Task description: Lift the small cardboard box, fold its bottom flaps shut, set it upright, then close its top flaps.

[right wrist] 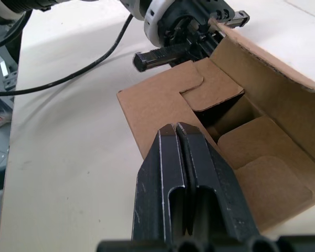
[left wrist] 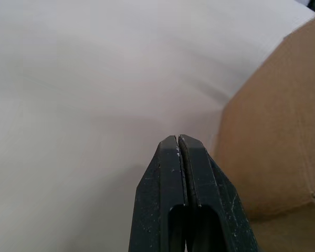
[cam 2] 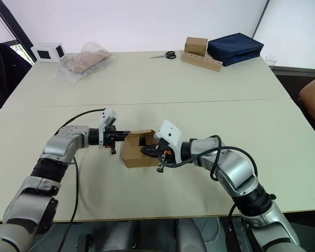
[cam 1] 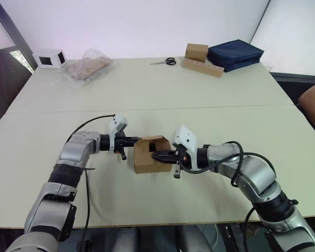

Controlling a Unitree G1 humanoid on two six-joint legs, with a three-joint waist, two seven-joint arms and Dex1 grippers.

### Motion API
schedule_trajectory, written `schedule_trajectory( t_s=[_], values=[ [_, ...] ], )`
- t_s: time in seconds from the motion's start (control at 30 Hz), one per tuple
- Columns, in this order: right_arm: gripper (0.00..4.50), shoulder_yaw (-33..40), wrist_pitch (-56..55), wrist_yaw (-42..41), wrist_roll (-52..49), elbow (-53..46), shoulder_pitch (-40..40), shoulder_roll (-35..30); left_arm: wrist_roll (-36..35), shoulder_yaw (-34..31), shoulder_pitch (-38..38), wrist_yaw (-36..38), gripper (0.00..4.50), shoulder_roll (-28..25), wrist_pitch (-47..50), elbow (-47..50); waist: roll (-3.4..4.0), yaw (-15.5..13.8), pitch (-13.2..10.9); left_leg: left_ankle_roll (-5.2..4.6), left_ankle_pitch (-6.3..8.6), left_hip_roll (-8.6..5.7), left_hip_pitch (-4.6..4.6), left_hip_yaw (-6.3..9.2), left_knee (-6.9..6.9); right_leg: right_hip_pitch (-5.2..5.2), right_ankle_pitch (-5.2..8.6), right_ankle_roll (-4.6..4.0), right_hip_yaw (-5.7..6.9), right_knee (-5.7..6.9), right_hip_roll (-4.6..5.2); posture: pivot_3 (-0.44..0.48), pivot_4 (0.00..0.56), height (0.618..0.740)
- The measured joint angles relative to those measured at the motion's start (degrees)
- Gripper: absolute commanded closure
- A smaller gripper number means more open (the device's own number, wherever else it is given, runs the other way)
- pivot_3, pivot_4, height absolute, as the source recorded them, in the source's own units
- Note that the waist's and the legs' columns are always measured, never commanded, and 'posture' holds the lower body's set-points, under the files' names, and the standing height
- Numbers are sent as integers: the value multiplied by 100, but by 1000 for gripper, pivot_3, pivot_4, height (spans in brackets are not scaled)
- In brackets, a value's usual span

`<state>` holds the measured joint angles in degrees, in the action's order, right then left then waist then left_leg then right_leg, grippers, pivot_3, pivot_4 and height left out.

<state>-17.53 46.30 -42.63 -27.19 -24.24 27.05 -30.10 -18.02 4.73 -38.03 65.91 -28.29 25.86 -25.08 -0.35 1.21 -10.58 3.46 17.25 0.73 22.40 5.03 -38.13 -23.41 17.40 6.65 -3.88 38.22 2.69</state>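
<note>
Box [cam 1: 148, 155] upright on the counter [cam 1: 199, 100], between our hands.
Our left fingers [left wrist: 178, 152] and right fingers [right wrist: 179, 137] are pressed together, empty; the flaps [right wrist: 215, 84] gape toward the right ones.

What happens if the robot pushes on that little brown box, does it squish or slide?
The small cardboard box would probably slide easily: it looks hollow inside, so likely light, and it sits on a smooth table. Its flaps would likely bend at the folds, since they are thin hinged panels. With the left end effector and right end effector on opposite sides, it may stay put.
</note>
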Motion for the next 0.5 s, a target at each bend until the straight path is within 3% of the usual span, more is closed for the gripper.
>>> schedule_trajectory(
  t_s=[0.2, 0.5],
  values=[
    [4492, 16, -2, -50, -5, 4, 1, 20, -235, -670, 59, -308, 4500, -382, 204, 277, 0, 15, 0, 0, 0, 0, 0, 0, 1, -1, 0, 0, 0, 1, 2, 0, 150, 740],
    [4492, 34, -131, -91, 22, 132, 6, 98, -1414, -1482, 1462, -735, 4500, -993, 1853, 3051, -1, 14, -2, 1, 0, 3, 0, 2, 4, -3, 0, 0, 0, 2, 2, 0, 150, 740]
  ],
)
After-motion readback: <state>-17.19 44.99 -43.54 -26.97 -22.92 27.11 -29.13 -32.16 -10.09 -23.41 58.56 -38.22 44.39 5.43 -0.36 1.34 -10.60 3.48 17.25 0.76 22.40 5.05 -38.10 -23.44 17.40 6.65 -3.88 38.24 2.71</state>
